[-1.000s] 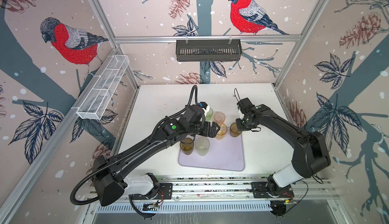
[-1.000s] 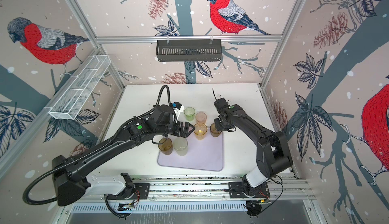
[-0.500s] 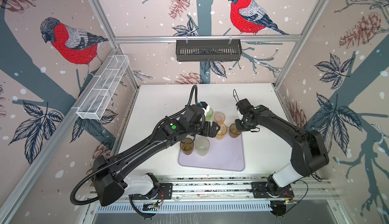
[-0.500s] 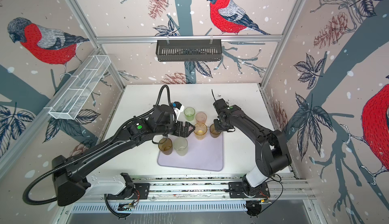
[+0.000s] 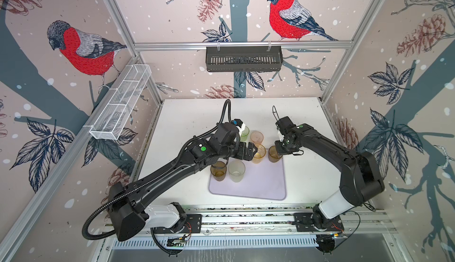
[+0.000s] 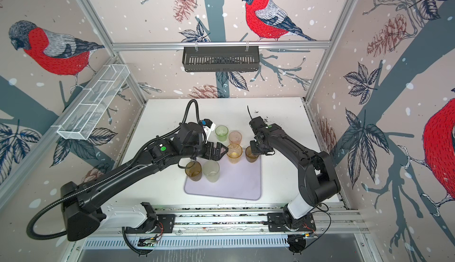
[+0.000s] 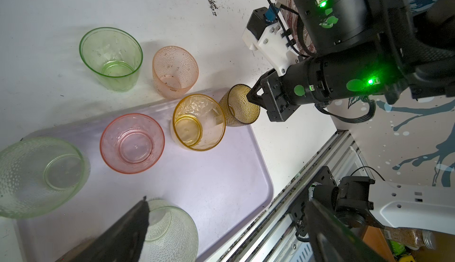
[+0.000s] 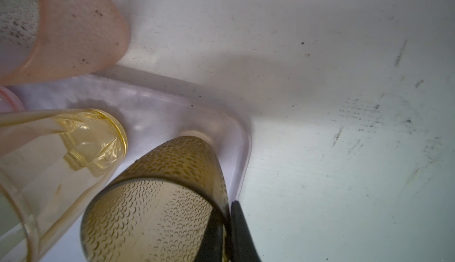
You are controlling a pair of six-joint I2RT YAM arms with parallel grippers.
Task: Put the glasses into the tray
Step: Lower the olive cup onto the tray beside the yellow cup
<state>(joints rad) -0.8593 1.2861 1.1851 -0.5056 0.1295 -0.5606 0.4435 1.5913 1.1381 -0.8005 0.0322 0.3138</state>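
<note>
My right gripper [image 5: 277,150] [image 8: 227,233] is shut on the wall of a brown dimpled glass [image 5: 274,153] [image 8: 157,199], one finger inside and one outside, at the far right corner of the lilac tray [image 5: 261,187] [image 8: 242,137]. Whether its base touches the tray I cannot tell. On the tray stand an amber glass [image 7: 199,122], a pink one [image 7: 132,143], a pale green one [image 7: 41,177], a frosted one [image 5: 236,170] and another brown one [image 5: 218,171]. A bright green glass [image 5: 245,133] and a peach one [image 5: 256,137] stand on the table behind. My left gripper [image 5: 253,150] [image 7: 229,214] hangs open and empty over the tray.
A black slotted basket [image 5: 243,58] hangs on the back wall and a white wire basket [image 5: 120,102] on the left wall. The white table [image 5: 192,120] spreads behind and beside the tray. The metal base rail [image 5: 246,220] runs along the front edge.
The right gripper with the brown glass has edged slightly down, toward the tray. The left arm has held still.
</note>
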